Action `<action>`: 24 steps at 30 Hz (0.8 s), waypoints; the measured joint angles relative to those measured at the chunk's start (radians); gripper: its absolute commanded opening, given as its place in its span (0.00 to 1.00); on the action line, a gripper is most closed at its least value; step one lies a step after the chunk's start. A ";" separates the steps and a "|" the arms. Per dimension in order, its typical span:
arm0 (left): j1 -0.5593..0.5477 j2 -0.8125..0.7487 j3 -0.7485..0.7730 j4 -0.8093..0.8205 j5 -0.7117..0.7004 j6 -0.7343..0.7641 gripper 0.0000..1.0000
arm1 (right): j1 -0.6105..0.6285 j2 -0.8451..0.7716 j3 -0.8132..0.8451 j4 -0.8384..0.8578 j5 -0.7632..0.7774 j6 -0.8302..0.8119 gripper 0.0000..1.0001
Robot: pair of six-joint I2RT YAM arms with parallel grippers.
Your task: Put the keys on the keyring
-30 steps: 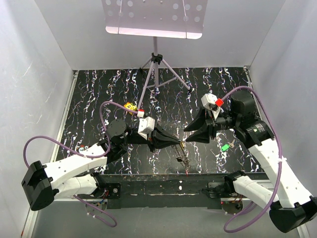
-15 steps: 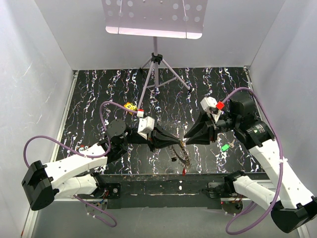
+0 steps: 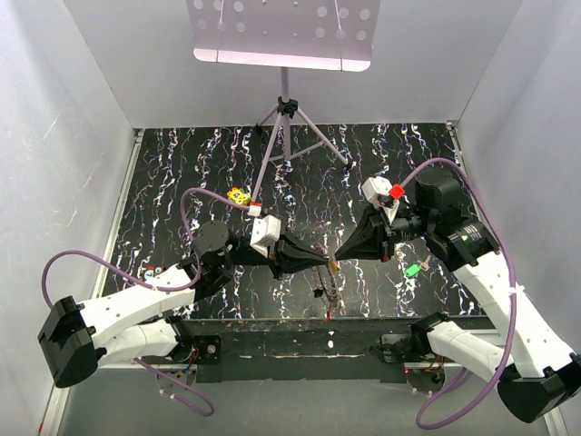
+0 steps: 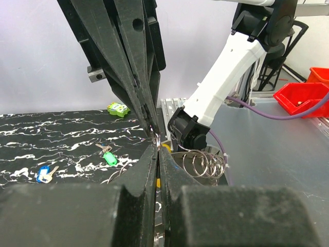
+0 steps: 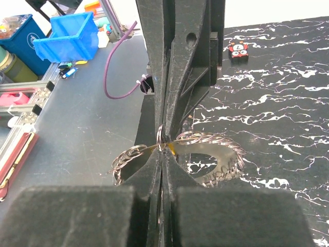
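**Keyring [image 5: 232,160] pinched between both grippers, lower centre of the top view**

Top view, left to right:

1. Yellow dotted cube [image 3: 239,194]. Sits on the black marbled table [image 3: 182,163], left of centre and right beside the tripod stand's left leg.
2. Tripod stand [image 3: 286,113]. Upper centre, at the far side of the table, carrying a pale perforated plate.
3. Left gripper [image 3: 325,262]. Reaches in from the lower left. Its fingers are pressed together and clamped on the keyring's top wire.
4. Keyring. Hangs edge-on below the two gripper tips, near the table's front edge. Whether its lower edge touches the table cannot be told. In the right wrist view its wire coils curve out to both sides behind the fingertips. A small orange piece [image 5: 169,149] shows just beside the pinch, too little of it to identify.
5. Right gripper [image 3: 339,257]. Reaches in from the right. Its fingers are together, nipping the same stretch of wire, tip to tip with the left gripper.
6. Green key [image 3: 413,269]. Lies flat on the table to the right of the grippers, beside the right arm and apart from the keyring.

Left wrist view, lower left:

7. Blue key [image 4: 43,174]. Lies flat on the table, near the green key and off the keyring.
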 measured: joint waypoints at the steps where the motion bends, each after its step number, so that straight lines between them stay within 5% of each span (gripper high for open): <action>1: 0.000 -0.005 -0.006 -0.001 -0.002 0.001 0.00 | 0.000 0.000 0.001 -0.002 0.002 0.000 0.01; 11: 0.003 -0.050 -0.045 0.024 -0.019 0.010 0.00 | 0.005 0.021 0.014 -0.048 0.014 0.014 0.01; 12: 0.003 -0.050 -0.045 0.026 -0.018 0.010 0.00 | 0.006 0.023 0.014 -0.048 0.016 0.016 0.04; 14: 0.003 -0.050 -0.045 0.029 -0.018 0.010 0.00 | 0.008 0.024 0.014 -0.049 0.020 0.019 0.30; 16: 0.003 -0.050 -0.045 0.034 -0.019 0.010 0.00 | 0.009 0.024 0.018 -0.056 0.020 0.018 0.41; 24: 0.003 -0.050 -0.045 0.044 -0.018 0.004 0.00 | 0.011 0.026 0.034 -0.058 0.016 0.006 0.38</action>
